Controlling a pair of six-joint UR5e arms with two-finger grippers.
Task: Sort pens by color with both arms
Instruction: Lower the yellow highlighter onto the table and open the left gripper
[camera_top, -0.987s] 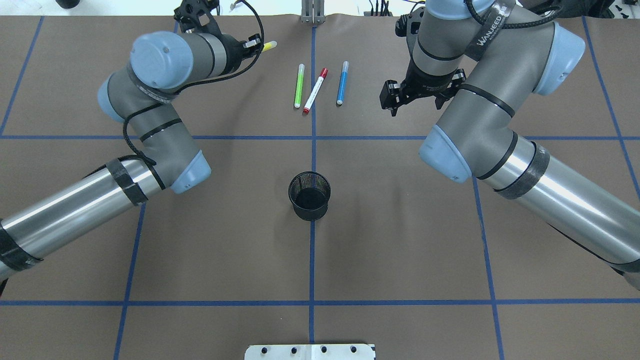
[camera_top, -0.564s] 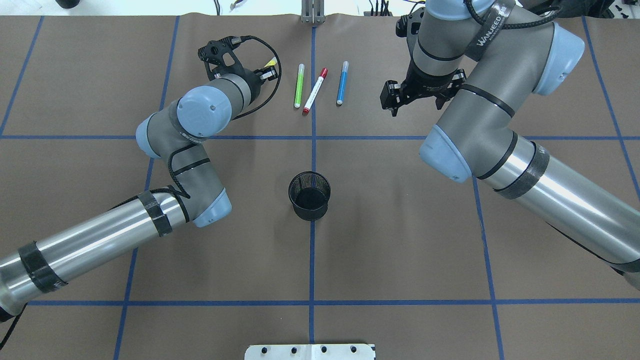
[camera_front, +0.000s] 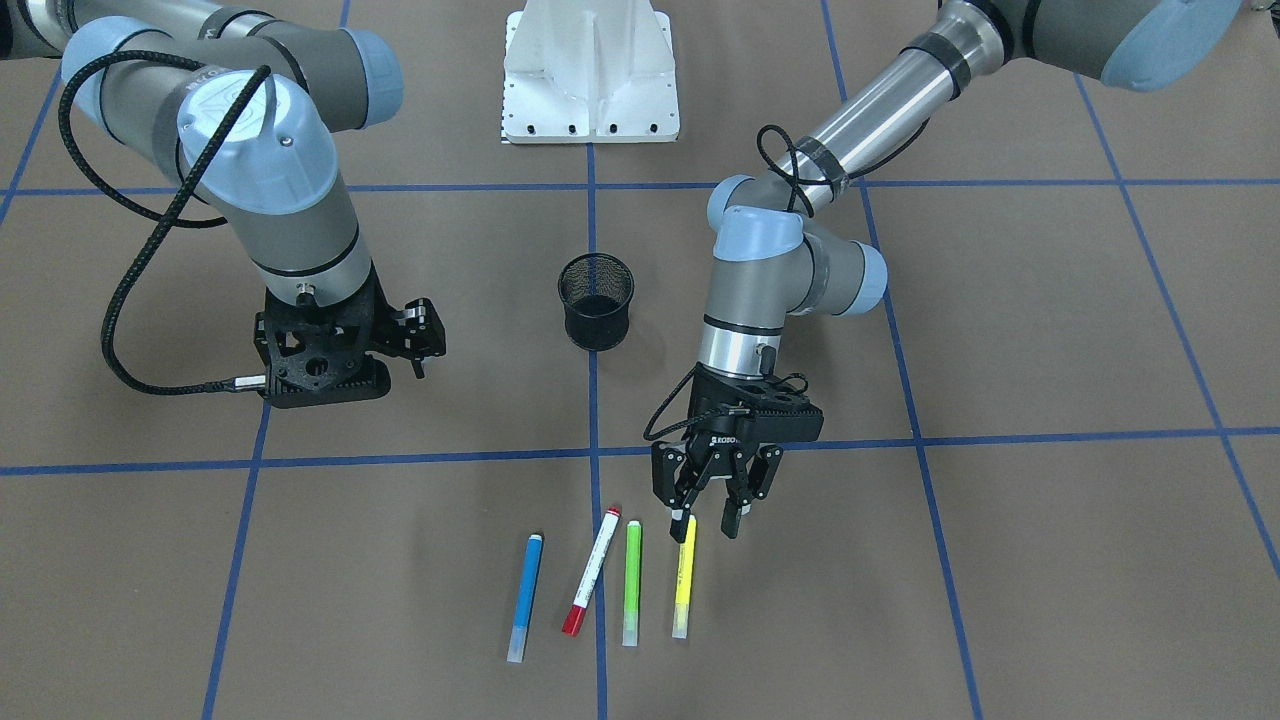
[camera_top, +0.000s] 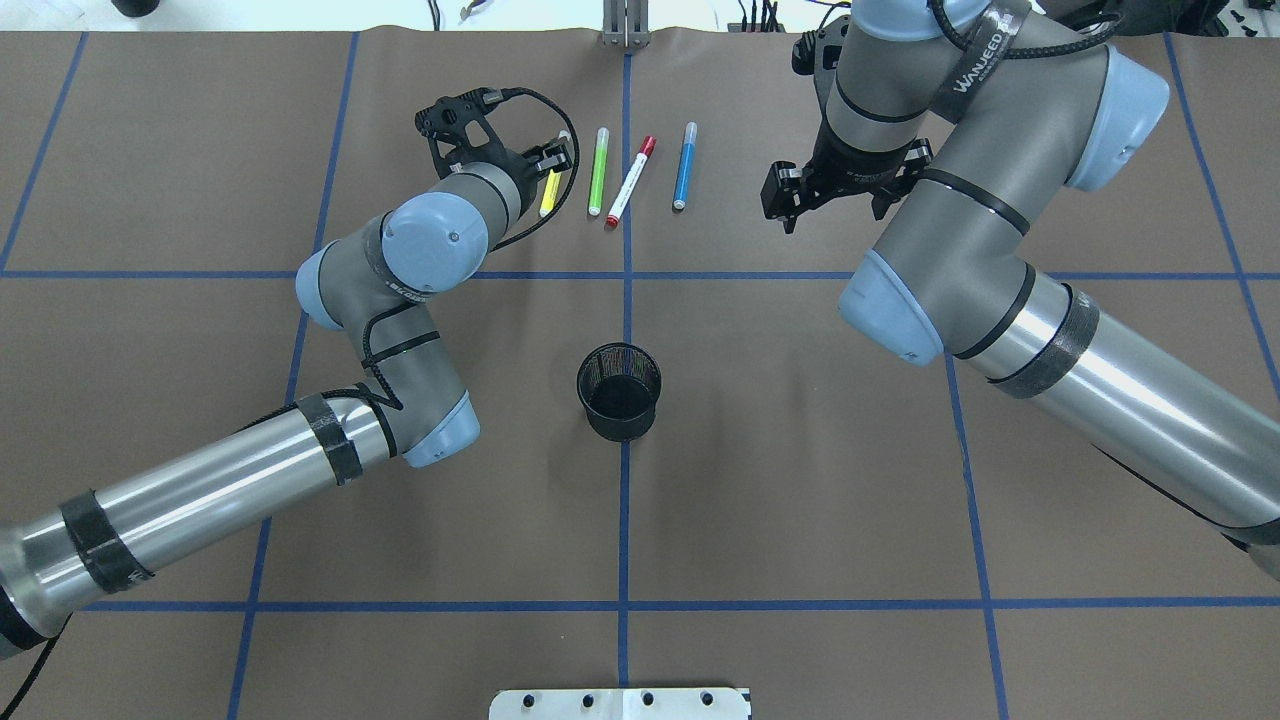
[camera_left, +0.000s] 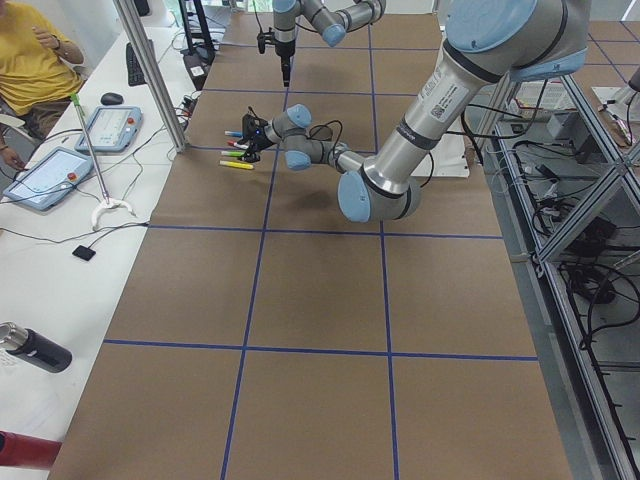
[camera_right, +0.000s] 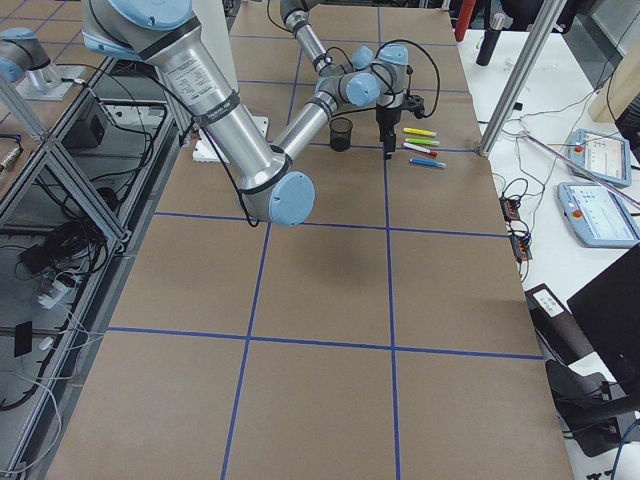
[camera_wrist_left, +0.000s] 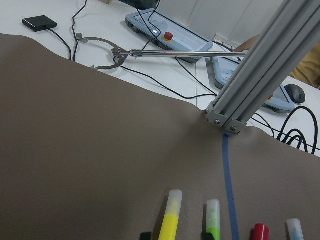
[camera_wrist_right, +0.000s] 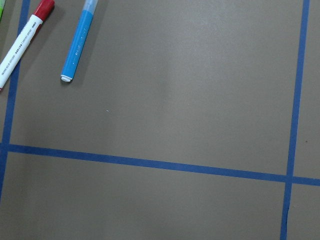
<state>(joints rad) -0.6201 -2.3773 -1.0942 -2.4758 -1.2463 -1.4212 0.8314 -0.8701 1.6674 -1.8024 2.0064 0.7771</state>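
The left arm (camera_top: 210, 495) stretches forward with its elbow bent and wrist turned down, the left end effector (camera_front: 709, 520) held low with its fingers spread apart — while the right arm (camera_top: 1060, 345) folds at the elbow, the right end effector (camera_front: 418, 366) pointing straight down, its fingers wide open.

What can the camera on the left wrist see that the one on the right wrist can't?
Only the left wrist view shows the yellow pen, plus a metal post at the table's far edge and a control pad with a red button on the white bench beyond it. Only the right wrist view shows most of the blue pen lengthwise, and blue tape lines crossing on the brown table. Both views share the red-capped pen and the blue pen.
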